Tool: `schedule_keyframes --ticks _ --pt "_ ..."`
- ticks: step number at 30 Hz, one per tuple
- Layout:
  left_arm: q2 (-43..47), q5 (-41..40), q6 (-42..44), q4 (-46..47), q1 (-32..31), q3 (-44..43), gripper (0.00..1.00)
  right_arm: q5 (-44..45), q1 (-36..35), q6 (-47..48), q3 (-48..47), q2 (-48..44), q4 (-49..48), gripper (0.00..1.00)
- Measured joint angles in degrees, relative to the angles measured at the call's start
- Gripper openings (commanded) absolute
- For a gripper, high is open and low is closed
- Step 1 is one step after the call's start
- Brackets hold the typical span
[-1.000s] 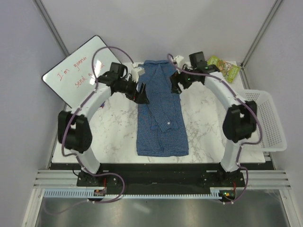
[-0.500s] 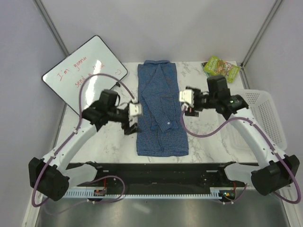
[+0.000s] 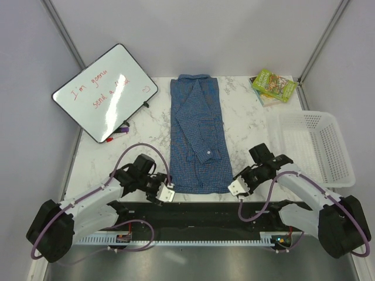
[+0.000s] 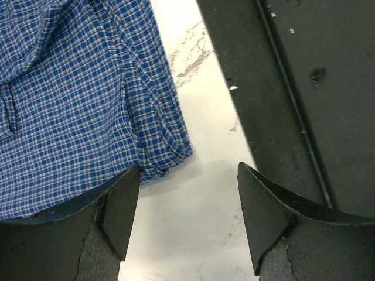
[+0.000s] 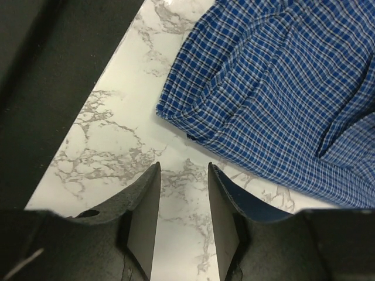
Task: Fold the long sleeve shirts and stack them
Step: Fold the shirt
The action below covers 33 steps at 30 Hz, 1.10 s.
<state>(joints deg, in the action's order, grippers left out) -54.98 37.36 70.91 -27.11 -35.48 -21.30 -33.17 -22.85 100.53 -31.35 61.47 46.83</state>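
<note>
One long sleeve shirt (image 3: pixel 197 134), blue finely checked, lies on the marble table as a long narrow strip with its collar at the far end. My left gripper (image 3: pixel 166 194) sits low at the near left hem corner. The left wrist view has that corner (image 4: pixel 170 153) just ahead of the open gripper (image 4: pixel 187 222), with only bare table between the fingers. My right gripper (image 3: pixel 237 188) is at the near right hem corner. The shirt (image 5: pixel 281 88) lies just beyond this open gripper (image 5: pixel 183 219), whose gap is narrower and holds nothing.
A whiteboard (image 3: pixel 105 91) with red writing leans at the far left, a marker (image 3: pixel 120 131) beside it. A white mesh basket (image 3: pixel 316 146) stands at the right edge, and green booklets (image 3: pixel 272 86) lie at the far right. The black front rail (image 3: pixel 199 211) runs just to the near side of both grippers.
Both arms have swung from the shirt's middle sides down to its near hem corners. Both sets of jaws have narrowed, the right one more.
</note>
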Motion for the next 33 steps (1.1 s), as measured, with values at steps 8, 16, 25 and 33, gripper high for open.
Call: schedule_keyframes --ticks 8,16,25,33 --pt "-4.8 -2.2 1.3 8.0 0.0 0.2 0.74 -0.3 -0.3 6.4 3.7 2.7 -7.8 0.46" --pt "-5.6 -3.0 2.1 11.6 0.1 0.7 0.72 0.0 -0.6 7.8 5.6 0.4 -12.2 0.6" --pt "-9.2 -1.0 2.9 14.4 0.2 0.1 0.56 -1.0 -4.0 8.8 7.2 1.9 -19.6 0.5" --pt "-10.7 -1.0 3.7 14.8 -2.1 -0.2 0.33 -1.7 -8.2 7.8 7.3 5.3 -25.8 0.38"
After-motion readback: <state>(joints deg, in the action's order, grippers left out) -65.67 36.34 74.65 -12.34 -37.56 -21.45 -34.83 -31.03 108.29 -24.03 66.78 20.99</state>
